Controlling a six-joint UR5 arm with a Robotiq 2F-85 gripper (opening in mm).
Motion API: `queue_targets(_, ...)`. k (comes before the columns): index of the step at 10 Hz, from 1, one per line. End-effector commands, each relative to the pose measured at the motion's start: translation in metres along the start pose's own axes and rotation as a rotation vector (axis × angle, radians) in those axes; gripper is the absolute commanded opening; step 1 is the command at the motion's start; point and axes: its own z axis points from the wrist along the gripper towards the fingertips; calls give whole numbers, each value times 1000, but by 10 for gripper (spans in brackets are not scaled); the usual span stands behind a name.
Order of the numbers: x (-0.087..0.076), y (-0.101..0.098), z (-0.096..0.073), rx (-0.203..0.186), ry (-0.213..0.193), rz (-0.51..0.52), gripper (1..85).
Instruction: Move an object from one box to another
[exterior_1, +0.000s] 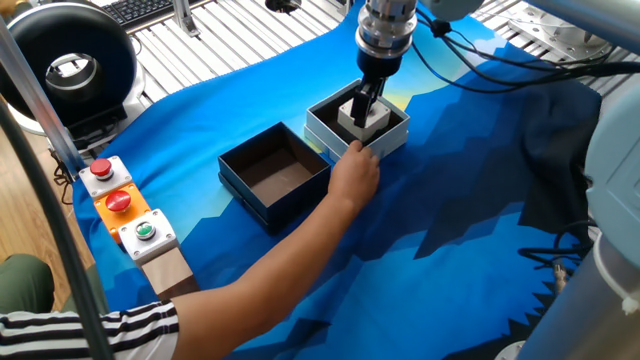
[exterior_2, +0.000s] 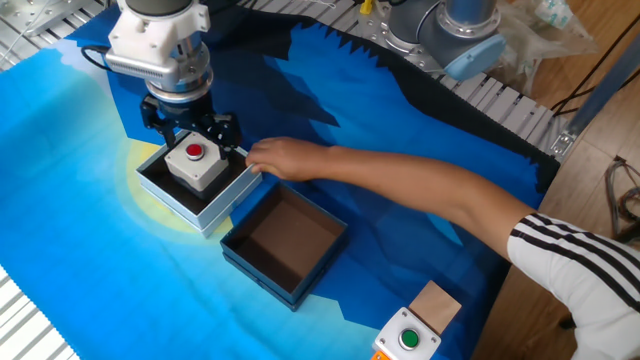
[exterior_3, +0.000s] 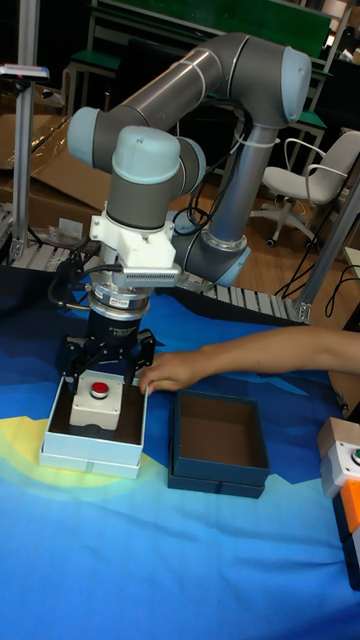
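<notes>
The object, a white-grey cube with a red button on top, stands inside the white box, a little raised. My gripper comes straight down from above and is open around the cube. A person's hand presses on the white box's near corner. The dark navy box sits right beside it, brown inside with nothing in it.
A joined row of red, orange and green button boxes lies on the blue cloth past the navy box, with a wooden block at its end. The person's arm reaches across beside the navy box. A black round device stands off the cloth.
</notes>
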Motion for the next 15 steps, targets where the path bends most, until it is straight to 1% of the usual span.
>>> queue_targets(1, -5, 5, -2, -22, -10, 0, 850)
queue_targets(2, -8, 5, 1, -25, -14, -6, 850)
queue_targets(3, -10, 2, 4, -18, -21, -12, 850)
queue_targets(4, -10, -3, 4, -3, -21, -15, 850)
queue_targets(5, -14, -5, 4, 1, -35, 5, 850)
queue_targets(6, -16, -7, 4, 10, -40, 23, 850)
queue_targets(7, -18, -8, 3, 9, -54, 47, 850)
queue_targets(8, -18, -5, 4, -1, -53, 69, 850)
queue_targets(9, -17, -2, 8, -19, -50, 83, 850)
queue_targets(11, -13, -4, 17, -19, -57, 66, 850)
queue_targets(12, -13, -4, 18, -19, -61, 65, 850)
queue_targets(13, -11, -5, 18, -14, -55, 66, 837)
queue_targets(14, -10, -7, 18, -6, -52, 65, 753)
queue_targets(15, -14, -9, 18, 3, -66, 83, 647)
